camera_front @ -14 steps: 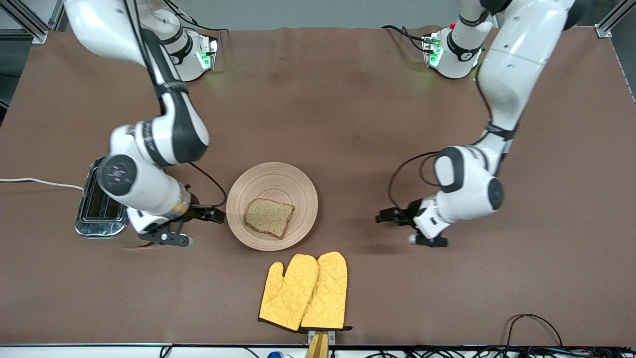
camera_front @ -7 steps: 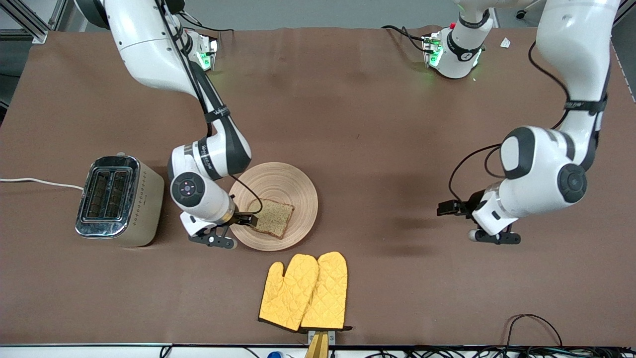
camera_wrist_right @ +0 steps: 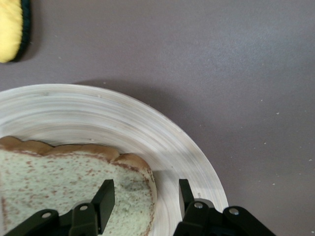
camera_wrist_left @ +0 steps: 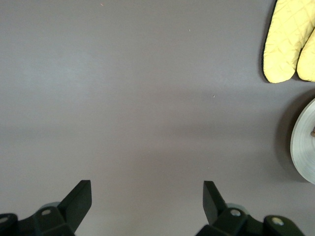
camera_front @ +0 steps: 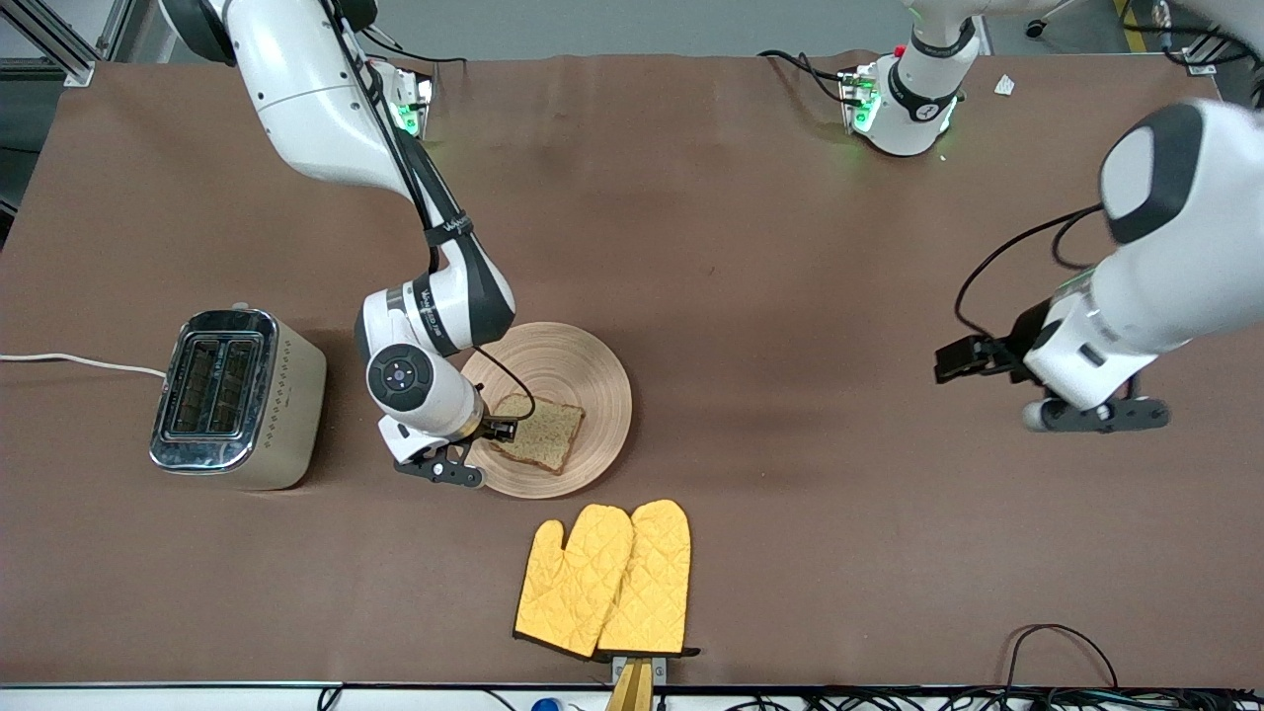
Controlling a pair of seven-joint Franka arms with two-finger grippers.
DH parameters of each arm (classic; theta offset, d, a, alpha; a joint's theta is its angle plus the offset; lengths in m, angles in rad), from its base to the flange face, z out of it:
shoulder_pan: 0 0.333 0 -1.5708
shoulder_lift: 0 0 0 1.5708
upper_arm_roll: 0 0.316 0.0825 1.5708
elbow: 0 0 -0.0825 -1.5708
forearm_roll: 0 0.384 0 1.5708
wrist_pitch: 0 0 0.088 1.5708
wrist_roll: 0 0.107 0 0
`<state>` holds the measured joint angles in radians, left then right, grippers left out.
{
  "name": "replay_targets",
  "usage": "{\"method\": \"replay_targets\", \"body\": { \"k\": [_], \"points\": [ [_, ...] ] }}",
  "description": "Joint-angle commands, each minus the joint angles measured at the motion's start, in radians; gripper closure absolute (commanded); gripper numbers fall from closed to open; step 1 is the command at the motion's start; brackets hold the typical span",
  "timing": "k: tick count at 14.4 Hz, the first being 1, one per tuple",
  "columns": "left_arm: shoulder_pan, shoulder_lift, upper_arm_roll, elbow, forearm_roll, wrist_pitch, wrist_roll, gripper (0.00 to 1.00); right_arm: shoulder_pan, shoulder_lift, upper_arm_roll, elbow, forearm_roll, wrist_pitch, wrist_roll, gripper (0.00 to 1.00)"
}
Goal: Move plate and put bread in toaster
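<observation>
1. Two arms are at the table, and the right gripper (camera_front: 491, 434) is the busy one. It is low over the plate (camera_front: 592, 370), at the edge of the bread (camera_front: 538, 432).
2. Its fingers (camera_wrist_right: 104, 196) are spread apart, one on each side of the bread's crust corner. They hold nothing yet.
3. The bread lies flat on the plate, and the plate sits on the table between the toaster (camera_front: 237, 398) and the left arm's end.
4. The bread's edge is right between the fingers, so I think the next move is to pinch it shut. The toaster stands toward the right arm's end, so this arm is the nearer one.
5. The left gripper (camera_wrist_left: 145, 204) is moving up and away through the air over bare table, well apart from the plate. Its fingers are spread and empty.
6. Yellow oven mitts (camera_front: 607, 578) lie nearer the front camera than the plate
</observation>
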<state>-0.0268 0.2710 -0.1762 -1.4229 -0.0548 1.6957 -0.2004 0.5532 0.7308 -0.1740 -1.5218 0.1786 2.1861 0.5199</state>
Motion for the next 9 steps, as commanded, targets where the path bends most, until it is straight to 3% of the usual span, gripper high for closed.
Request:
{"method": "replay_targets", "body": {
  "k": [1, 5, 9],
  "points": [
    [-0.004, -0.042, 0.003, 0.029, 0.058, -0.071, -0.011, 0.00, 0.005, 0.001, -0.002, -0.026, 0.057, 0.020, 0.011, 0.45],
    [0.007, -0.131, -0.003, 0.029, 0.042, -0.215, -0.008, 0.00, 0.033, 0.012, -0.002, -0.044, 0.103, 0.049, 0.014, 0.62],
    [0.068, -0.180, 0.001, 0.015, 0.038, -0.275, -0.013, 0.00, 0.031, 0.012, -0.004, -0.049, 0.169, 0.052, 0.012, 0.97]
  ]
}}
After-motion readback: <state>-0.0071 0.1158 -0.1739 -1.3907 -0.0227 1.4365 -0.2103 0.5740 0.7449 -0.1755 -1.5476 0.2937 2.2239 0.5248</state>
